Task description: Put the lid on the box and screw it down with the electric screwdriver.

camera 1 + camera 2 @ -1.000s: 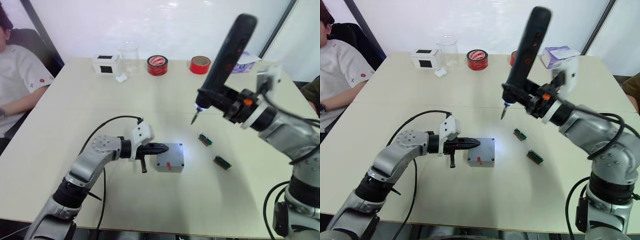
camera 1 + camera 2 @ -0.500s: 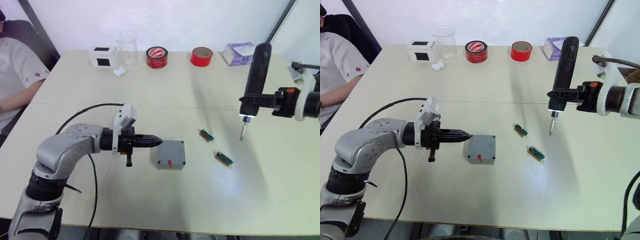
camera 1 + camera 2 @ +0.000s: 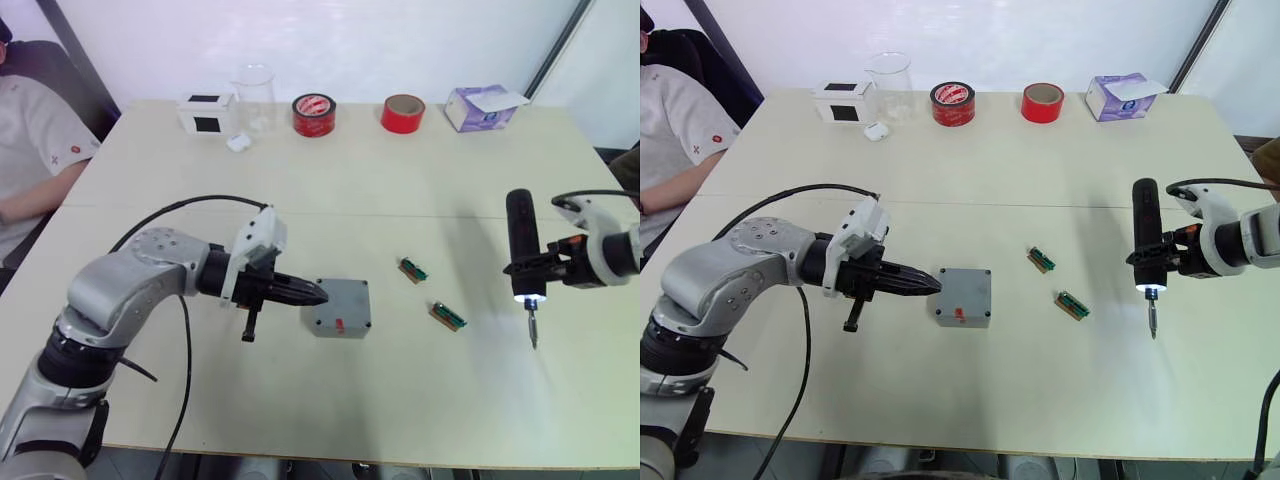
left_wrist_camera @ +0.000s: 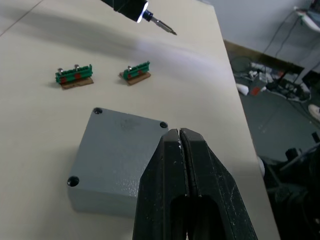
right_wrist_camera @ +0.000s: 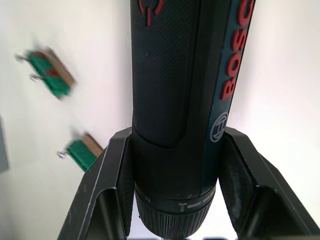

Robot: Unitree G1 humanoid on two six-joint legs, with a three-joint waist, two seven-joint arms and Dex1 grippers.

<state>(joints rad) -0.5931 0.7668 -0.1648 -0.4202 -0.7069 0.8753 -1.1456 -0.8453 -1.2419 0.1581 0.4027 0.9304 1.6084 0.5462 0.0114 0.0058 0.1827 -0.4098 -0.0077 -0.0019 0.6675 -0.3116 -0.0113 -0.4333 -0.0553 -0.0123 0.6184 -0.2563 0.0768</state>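
Gripping electric screwdriver point(image 3: 1145, 240), right end effector point(image 3: 1167, 262)

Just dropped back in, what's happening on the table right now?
The right pincer holds the electric screwdriver upright, bit down, off to the right of the box. The left pincer, shut and empty, sits at the box's left edge. The lid is on the box. Two small green terminal pieces lie between.
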